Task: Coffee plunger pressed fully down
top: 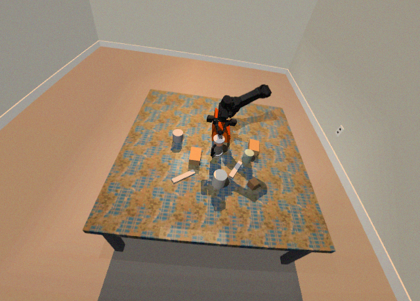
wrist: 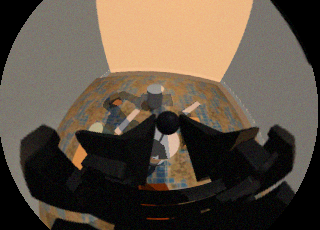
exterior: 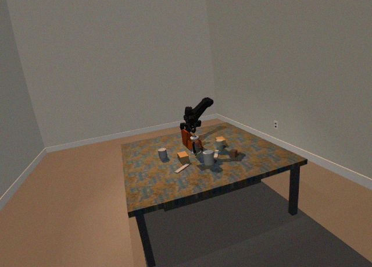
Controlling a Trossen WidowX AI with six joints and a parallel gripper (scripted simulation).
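The gripper (wrist: 166,125) points down at a slant and is closed partway on the dark round knob (wrist: 166,122) of the plunger, one finger (wrist: 120,144) on each side of it. The knob sits between the fingertips, and below it the pale lid (top: 218,140) of the coffee press (top: 218,147) is seen. The press stands upright on the table (top: 142,202), near the middle, just in front of an orange box (top: 226,132) that is partly hidden by the arm (top: 244,98). The arm reaches down to the press from the far right side of the table.

Around the press stand other things. A grey cylinder (top: 219,178) is in front of it, near, and a flat pale stick (top: 235,168) lies between this cylinder and a pale green cylinder (top: 248,155) on the right. Behind the green cylinder is an orange block (top: 254,144). A small brown block (top: 253,183) lies further to the front right. On the left there is another orange block (top: 195,155), a second pale stick (top: 183,176) lying flat, and a grey cylinder with a pinkish top (top: 177,135), well apart from the press.

I see no writing or label on any of these things; they are too small to tell more
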